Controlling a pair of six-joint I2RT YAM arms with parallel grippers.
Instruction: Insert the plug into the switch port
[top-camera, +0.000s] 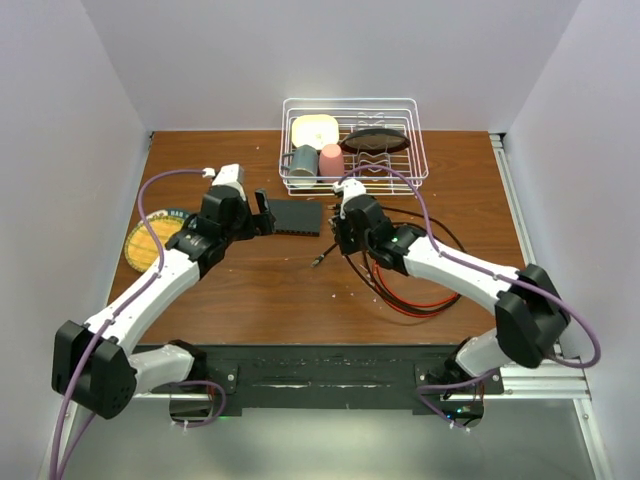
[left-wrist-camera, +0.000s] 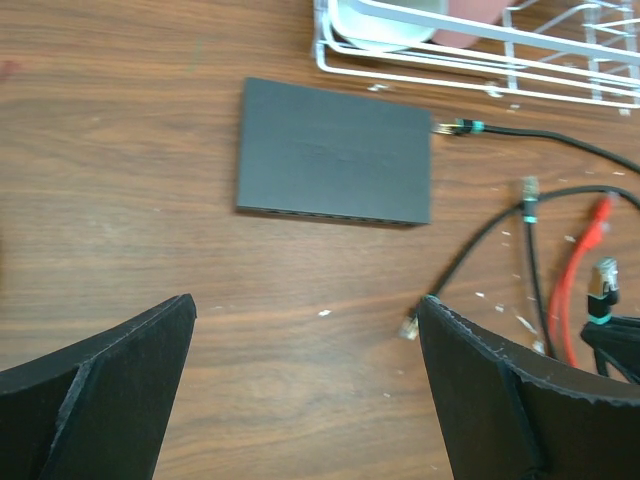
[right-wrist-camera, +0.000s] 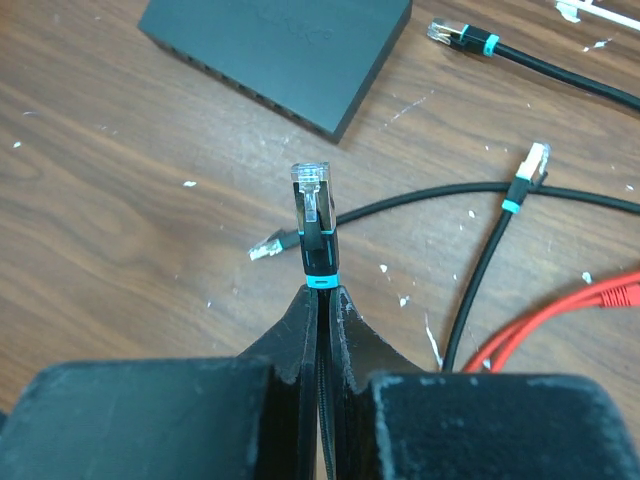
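Plug (right-wrist-camera: 310, 205) clamped in my right jaws by its boot, behind the clear head, over mid-table. Switch (top-camera: 297, 216) lies flat toward the far edge, ports on its near side. Left jaws wide apart, empty. I judge plug light, rigid, latch fragile; switch likely slides.

You see lab-style robot test cell: plain white walls (top-camera: 330, 60) boxing wood-grain tabletop (top-camera: 260, 290), aluminium rail (top-camera: 535, 250), two robot arms (top-camera: 150, 290) bolted at near edge, loose network cables (top-camera: 415, 308).
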